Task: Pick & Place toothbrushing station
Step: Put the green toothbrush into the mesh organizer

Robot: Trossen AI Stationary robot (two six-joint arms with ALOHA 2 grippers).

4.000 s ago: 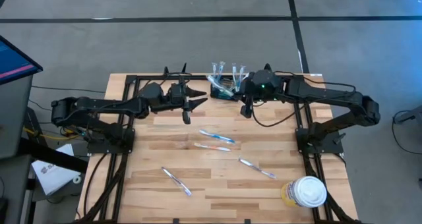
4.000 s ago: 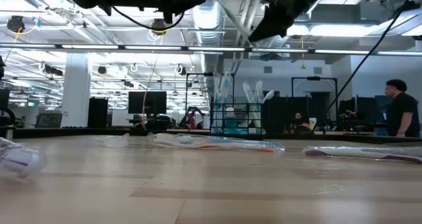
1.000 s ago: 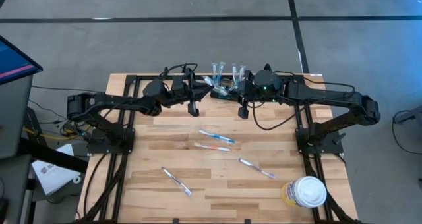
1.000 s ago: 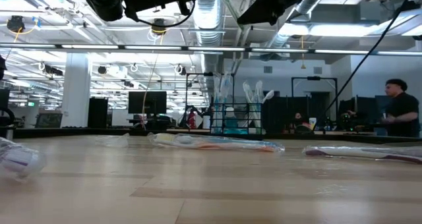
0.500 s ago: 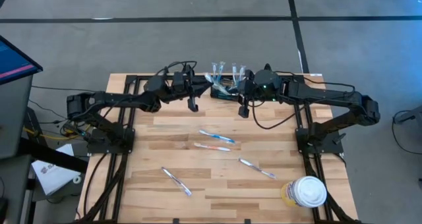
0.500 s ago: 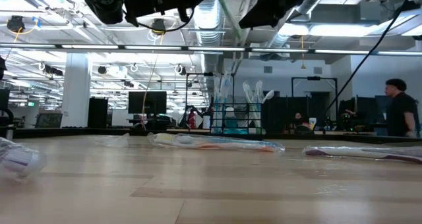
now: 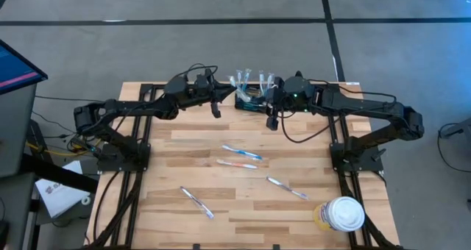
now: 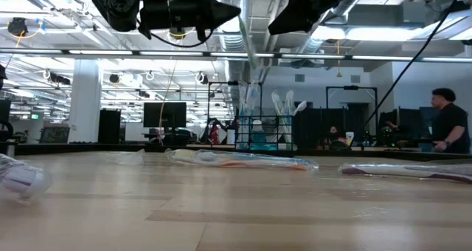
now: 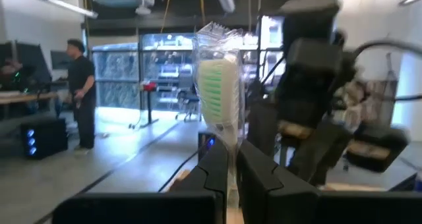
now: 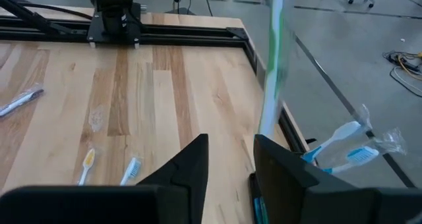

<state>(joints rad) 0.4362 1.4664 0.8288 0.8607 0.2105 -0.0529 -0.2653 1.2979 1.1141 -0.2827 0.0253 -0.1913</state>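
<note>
While the table (image 7: 243,184) carries loose wrapped toothbrushes mid-board and a white-lidded tub (image 7: 341,214) at its near right corner, the action is all at the far edge. Toothbrushing station (image 7: 250,97), the black mesh holder, sits at far centre between my two arms, several wrapped brushes already upright in it.

My left gripper (image 7: 218,95) is up off the table, just left of the station, fingers pinched tight on a green-bristled wrapped toothbrush (image 9: 219,99), head up. My right gripper (image 7: 268,99) sits over the station's right side, jaws partly spread, the green brush (image 10: 269,85) my left gripper holds close by them; probably released, but I can't confirm contact from these views.

To do this step well:
- clear right arm first, straight up, so it doesn't knock that brush
- bring left in over an open cell, keep the brush vertical
- lower until the handle is inside the mesh before letting go
- wrapper is slippery and bulky, so expect it to snag neighbours
</note>
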